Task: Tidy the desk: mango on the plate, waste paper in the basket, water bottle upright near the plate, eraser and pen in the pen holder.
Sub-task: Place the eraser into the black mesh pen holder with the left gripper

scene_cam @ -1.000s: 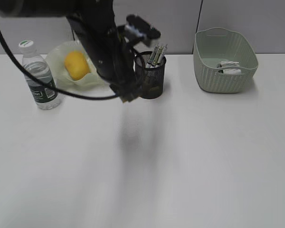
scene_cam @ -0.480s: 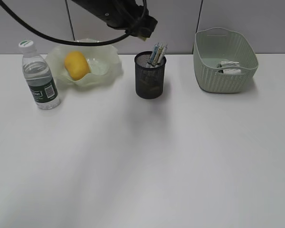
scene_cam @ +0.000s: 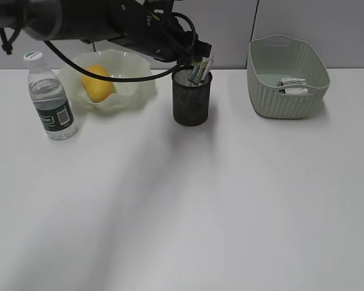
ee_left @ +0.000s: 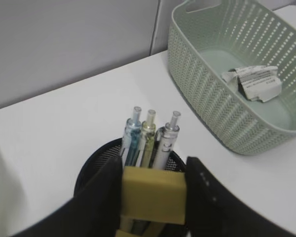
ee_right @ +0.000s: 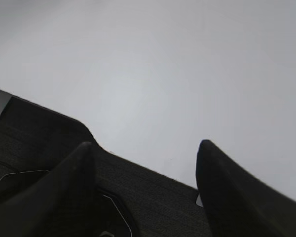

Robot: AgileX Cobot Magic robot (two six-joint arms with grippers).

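The left arm's jaws are clenched on a tan rectangular eraser, held right over the mouth of the black metal mesh pen holder, where three clear-barrelled pens stand leaning together. The right arm's jaws are released and hold nothing, hanging over a bare stretch of the plain white counter. Just left of the pen holder, the smooth yellow-orange mango lies in the pale green translucent plate with a ruffled rim. Beside that plate, further left, the clear plastic water bottle with a white cap and dark green label stands upright. Well apart on the right sits the pale sage-green woven-look plastic basket, and a crumpled wad of white-grey waste paper lies on its floor.
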